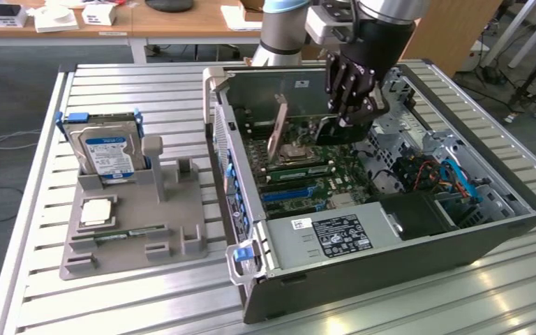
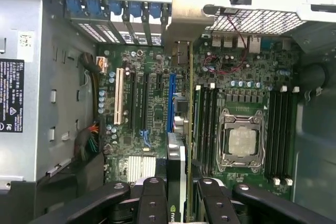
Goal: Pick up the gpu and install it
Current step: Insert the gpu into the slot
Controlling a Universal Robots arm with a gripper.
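Black end effector (image 2: 176,195) clenched on the gpu (image 2: 177,156), held on edge inside the open case (image 1: 389,258) over the motherboard (image 2: 152,108), near its blue slot (image 2: 171,98). Installation is in hand; seating likely demands exact alignment.

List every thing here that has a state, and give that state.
computer case, lying on its side, side panel off, open.
gripper, shut on the gpu.
gpu, held upright on edge over the motherboard inside the computer case; seated or not, cannot tell.
hard drive, standing upright in the grey holder.
RAM stick, standing on its long edge in the grey holder.
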